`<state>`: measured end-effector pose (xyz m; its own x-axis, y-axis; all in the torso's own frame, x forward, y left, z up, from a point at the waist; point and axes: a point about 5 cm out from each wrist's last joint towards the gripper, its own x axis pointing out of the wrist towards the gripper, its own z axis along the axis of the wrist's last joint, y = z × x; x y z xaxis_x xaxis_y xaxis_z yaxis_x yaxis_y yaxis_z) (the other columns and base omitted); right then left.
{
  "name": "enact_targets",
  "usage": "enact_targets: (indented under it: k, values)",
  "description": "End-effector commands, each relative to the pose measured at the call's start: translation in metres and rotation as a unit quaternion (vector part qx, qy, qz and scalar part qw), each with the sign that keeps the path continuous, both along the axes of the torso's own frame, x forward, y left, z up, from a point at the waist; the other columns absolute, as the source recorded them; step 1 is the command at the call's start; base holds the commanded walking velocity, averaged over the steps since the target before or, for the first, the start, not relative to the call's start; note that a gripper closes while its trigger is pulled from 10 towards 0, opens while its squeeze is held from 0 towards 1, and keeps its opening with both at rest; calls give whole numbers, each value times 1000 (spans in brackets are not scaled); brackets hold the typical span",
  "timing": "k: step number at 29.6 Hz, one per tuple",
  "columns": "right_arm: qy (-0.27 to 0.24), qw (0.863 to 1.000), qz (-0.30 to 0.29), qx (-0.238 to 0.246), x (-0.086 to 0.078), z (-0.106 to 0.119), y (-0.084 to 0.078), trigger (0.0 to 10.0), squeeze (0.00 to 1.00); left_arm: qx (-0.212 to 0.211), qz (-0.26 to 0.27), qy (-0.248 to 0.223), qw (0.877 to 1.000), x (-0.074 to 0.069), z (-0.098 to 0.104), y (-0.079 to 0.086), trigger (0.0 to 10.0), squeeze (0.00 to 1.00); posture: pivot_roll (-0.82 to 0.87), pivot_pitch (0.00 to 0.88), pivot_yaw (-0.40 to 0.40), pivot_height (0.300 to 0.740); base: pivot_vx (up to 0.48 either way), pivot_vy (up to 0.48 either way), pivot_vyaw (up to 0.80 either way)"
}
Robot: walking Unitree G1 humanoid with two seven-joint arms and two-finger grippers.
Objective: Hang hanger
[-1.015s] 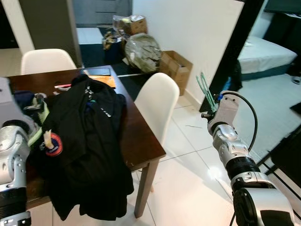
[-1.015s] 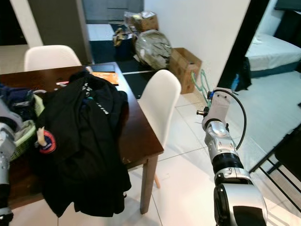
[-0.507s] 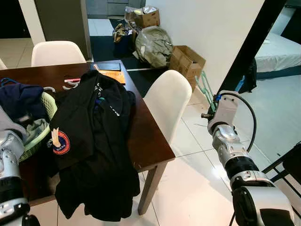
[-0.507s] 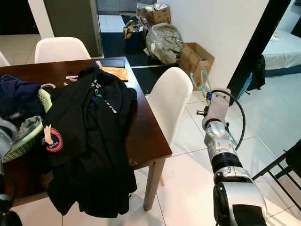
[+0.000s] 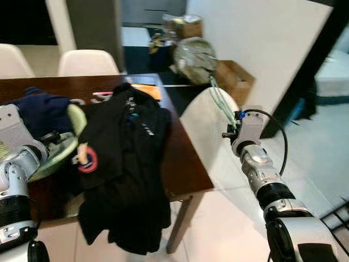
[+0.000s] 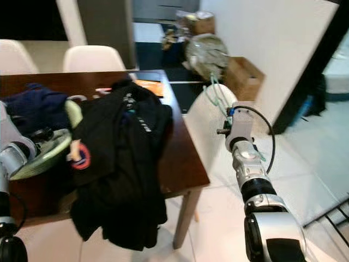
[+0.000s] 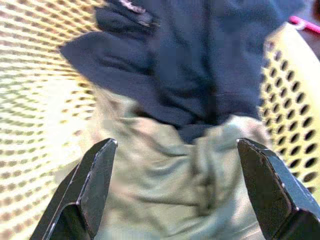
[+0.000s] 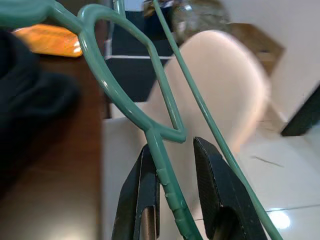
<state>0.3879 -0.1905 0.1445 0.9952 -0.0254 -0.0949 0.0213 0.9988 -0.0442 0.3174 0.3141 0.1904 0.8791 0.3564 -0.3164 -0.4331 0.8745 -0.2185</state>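
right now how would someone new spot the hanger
Start at the dark wooden table with the black jacket draped over its edge, then go to the white chair at its right side. Above that chair the right gripper holds the hanger, thin green plastic, the one green wiry thing there.

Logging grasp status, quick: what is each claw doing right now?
Left claw: open, over the clothes in the laundry basket.
Right claw: shut on the green hanger.

Silver arms, black claws

Both arms are silver segmented cylinders joined by black ribbed rings. A black cable loops behind the right claw (image 8: 172,192), over its pale wrist block. The left claw (image 7: 175,187) has two black, wedge-shaped fingers.
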Motion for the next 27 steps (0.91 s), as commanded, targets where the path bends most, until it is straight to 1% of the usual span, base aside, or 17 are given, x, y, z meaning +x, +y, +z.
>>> enact_targets:
  k: [1,4,5,9,11,14,16,18,19,20,22,23,27]
  values:
    - [2,1000,-7,1,0,0,-6,10000,0,5,-38,10,999,2,3,-11,10000,0,96,68,-91,740,0,0,0]
    - [2,1000,-6,2,0,0,-6,10000,0,8,-46,12,999,2,4,-13,10000,0,96,68,-91,740,0,0,0]
    - [1,1000,-2,1,0,0,-5,10000,0,12,-57,14,998,2,7,-16,10000,0,97,70,-91,740,0,0,0]
    - [0,1000,3,1,0,0,-4,10000,0,11,-67,13,998,2,7,-17,10000,0,94,71,-88,740,0,0,0]
    - [0,1000,6,-1,0,0,-4,10000,0,7,-94,-4,996,5,9,-20,10000,0,90,72,-89,740,0,0,0]
    - [-1,1000,7,-2,0,0,-3,10000,0,2,-109,-3,994,8,7,-21,10000,0,86,74,-90,740,0,0,0]
    - [-1,1000,8,-3,0,0,-3,10000,0,-7,-119,15,993,9,2,-20,10000,0,83,77,-91,740,0,0,0]
    - [-1,1000,8,-4,0,0,-4,10000,0,-10,-122,22,992,9,-1,-20,10000,0,83,77,-91,740,0,0,0]
    - [-1,1000,7,-4,0,1,-4,10000,0,-16,-123,38,992,9,-7,-18,10000,0,78,80,-92,740,0,0,0]
    - [-1,1000,7,-4,0,1,-4,10000,0,-16,-123,38,992,9,-7,-18,10000,0,78,80,-92,740,0,0,0]
    - [-1,1000,7,-5,0,1,-5,10000,0,-23,-122,57,991,7,-16,-16,10000,0,73,82,-93,740,0,0,0]
    - [-1,1000,7,-6,0,1,-6,10000,0,-28,-122,63,990,7,-19,-16,9020,0,72,81,-95,740,0,0,0]
    - [-1,1000,7,-7,0,1,-6,10000,0,-31,-122,66,990,6,-20,-16,9020,0,72,81,-95,740,0,0,0]
